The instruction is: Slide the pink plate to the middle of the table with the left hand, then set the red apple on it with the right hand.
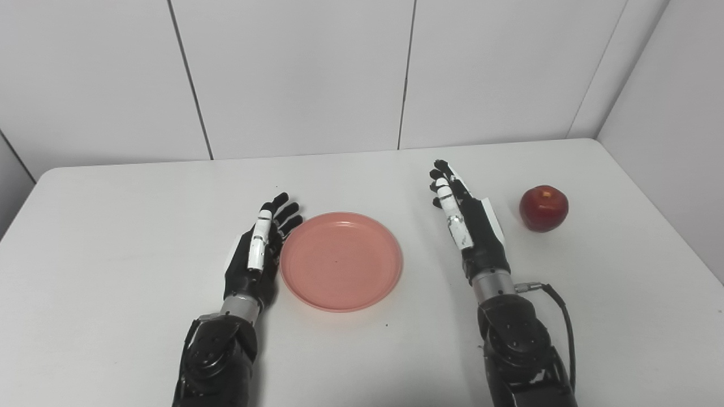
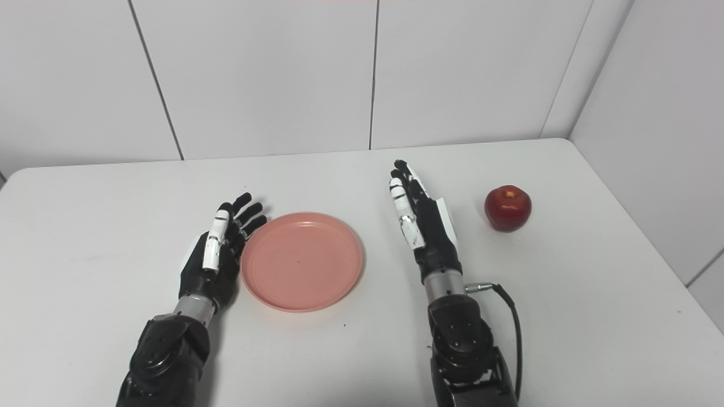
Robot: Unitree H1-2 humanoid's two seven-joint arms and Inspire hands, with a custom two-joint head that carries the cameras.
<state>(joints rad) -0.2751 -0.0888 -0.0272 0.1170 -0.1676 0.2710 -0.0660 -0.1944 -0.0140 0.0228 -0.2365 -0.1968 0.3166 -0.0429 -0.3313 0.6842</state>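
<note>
One pink plate [image 1: 341, 261] mid-table [image 1: 113, 237], one red apple [image 1: 543, 208] far right. Left hand [image 1: 257, 254] spread flat, fingers at the plate's left rim. Right hand [image 1: 469, 226] empty, fingers extended, between plate and apple

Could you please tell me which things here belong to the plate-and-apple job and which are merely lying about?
Part of the job:
pink plate
red apple
left hand, open beside the plate
right hand, open

Just there:
white table
white wall panels
</note>
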